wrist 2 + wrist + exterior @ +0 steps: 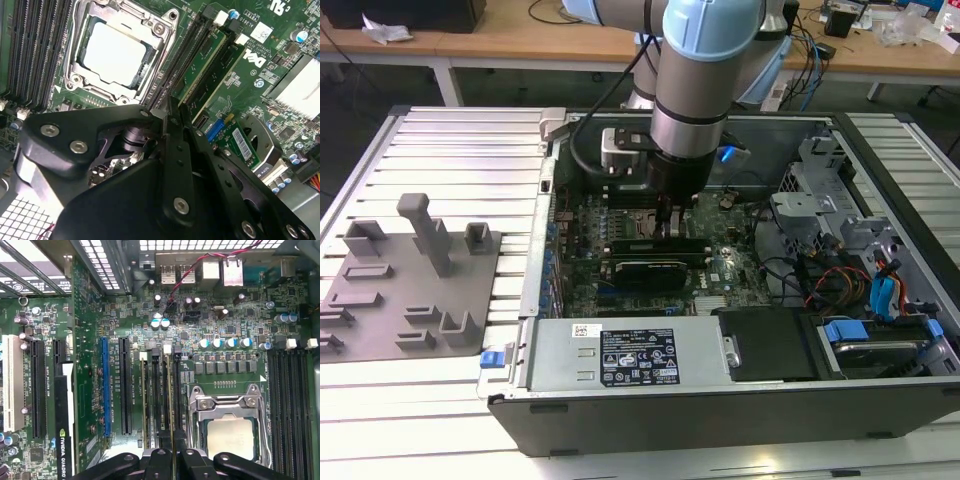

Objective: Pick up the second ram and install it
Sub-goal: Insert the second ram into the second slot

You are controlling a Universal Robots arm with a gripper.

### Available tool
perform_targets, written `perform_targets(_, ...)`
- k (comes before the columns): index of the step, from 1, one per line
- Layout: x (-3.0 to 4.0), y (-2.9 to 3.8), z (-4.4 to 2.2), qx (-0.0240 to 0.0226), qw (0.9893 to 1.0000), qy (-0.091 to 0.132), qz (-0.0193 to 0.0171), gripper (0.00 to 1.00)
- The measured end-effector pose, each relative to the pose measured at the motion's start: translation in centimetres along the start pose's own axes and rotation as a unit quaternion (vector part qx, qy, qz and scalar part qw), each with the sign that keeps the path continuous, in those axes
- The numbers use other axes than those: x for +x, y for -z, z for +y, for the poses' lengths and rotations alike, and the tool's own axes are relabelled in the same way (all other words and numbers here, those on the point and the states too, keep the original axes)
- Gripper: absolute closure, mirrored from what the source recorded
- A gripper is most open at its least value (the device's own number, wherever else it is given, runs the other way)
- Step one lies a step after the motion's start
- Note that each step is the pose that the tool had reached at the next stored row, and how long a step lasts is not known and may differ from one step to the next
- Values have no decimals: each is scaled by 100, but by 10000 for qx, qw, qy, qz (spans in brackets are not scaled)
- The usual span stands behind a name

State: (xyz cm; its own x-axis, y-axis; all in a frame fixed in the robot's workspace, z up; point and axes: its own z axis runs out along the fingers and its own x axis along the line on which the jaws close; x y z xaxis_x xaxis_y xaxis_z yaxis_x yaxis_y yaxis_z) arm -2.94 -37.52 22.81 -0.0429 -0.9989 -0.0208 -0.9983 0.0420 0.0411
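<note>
My gripper (665,232) reaches down into the open computer case (720,410), over the green motherboard (720,265). In the first wrist view the second ram (173,405) shows edge-on as a thin green stick standing in a black slot beside the processor socket (230,435). My gripper (173,460) is shut on it, one finger on each side. The second wrist view has the same stick (202,62) running away from my gripper (172,107). Another green stick (227,65) stands in a slot next to it. I cannot tell whether the white end clips are latched.
A black graphics card (645,272) lies just in front of the slots. The power supply (620,350) fills the case's near side. A drive cage with cables (860,280) is on the exterior view's right. A grey fixture plate (410,270) lies on the exterior view's left.
</note>
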Motion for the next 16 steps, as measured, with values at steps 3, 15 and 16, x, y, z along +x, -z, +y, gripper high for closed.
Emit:
perform_targets(3, 0, -19, 5, -1, 10000, 0, 1, 87)
perform_targets(15, -71, 389, 24, 2, 10000, -3, 48, 87)
perform_targets(16, -73, 403, 24, 2, 10000, -2, 53, 89)
